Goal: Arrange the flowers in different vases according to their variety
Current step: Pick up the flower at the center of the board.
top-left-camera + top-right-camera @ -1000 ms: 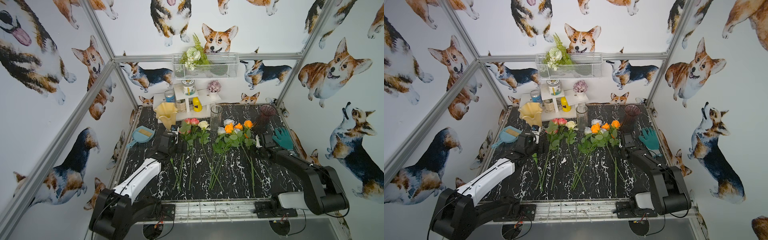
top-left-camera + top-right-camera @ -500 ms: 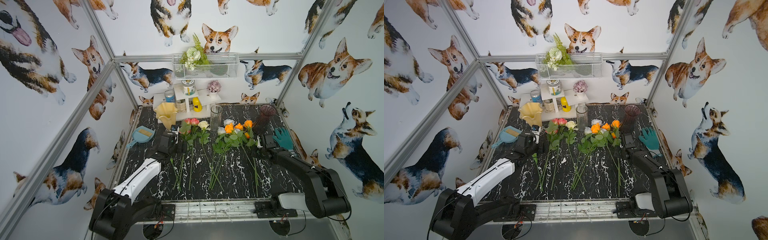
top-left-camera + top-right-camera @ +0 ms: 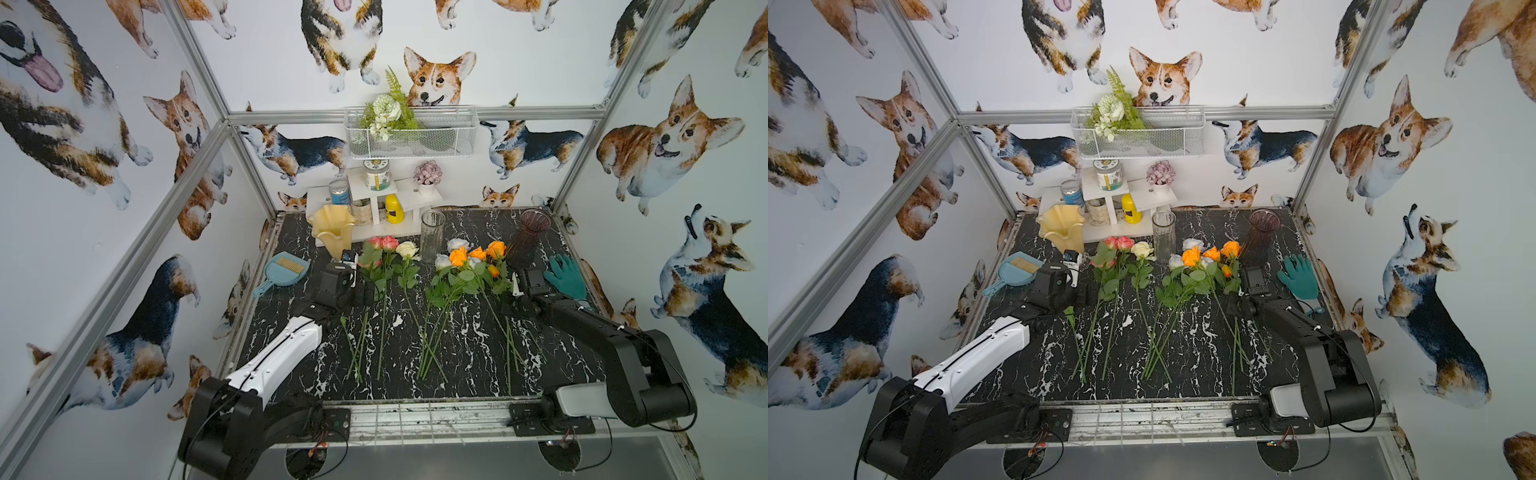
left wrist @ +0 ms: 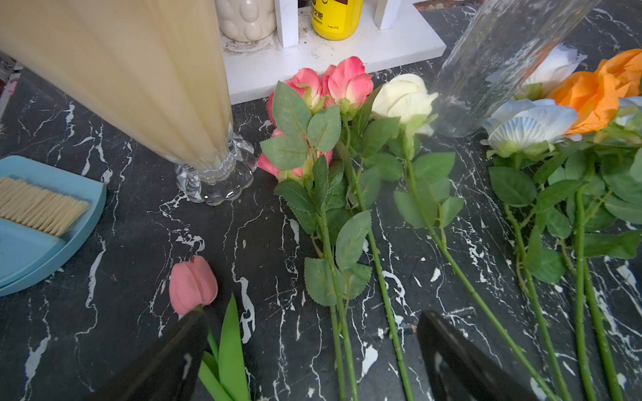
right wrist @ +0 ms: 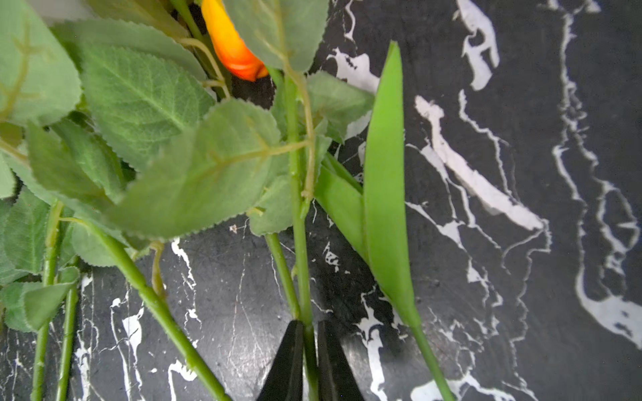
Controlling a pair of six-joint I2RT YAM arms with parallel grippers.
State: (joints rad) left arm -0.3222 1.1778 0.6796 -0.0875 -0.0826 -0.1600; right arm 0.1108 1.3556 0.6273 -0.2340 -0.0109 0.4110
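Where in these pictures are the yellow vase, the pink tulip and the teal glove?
yellow vase (image 3: 336,243): in a top view, on its fluted body.
pink tulip (image 4: 192,284): left wrist view, on its flower head.
teal glove (image 3: 565,276): in a top view, on its palm.

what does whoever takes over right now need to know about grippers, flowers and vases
Left gripper: open, low over the table by the pink tulip, holding nothing.
Right gripper: shut on a leafy stem in the orange bunch.
Flowers all lie on the table in front of the cream vase, clear vase and purple vase.
Done: no flower in any vase.
Left: sort every flower by variety into the vases.
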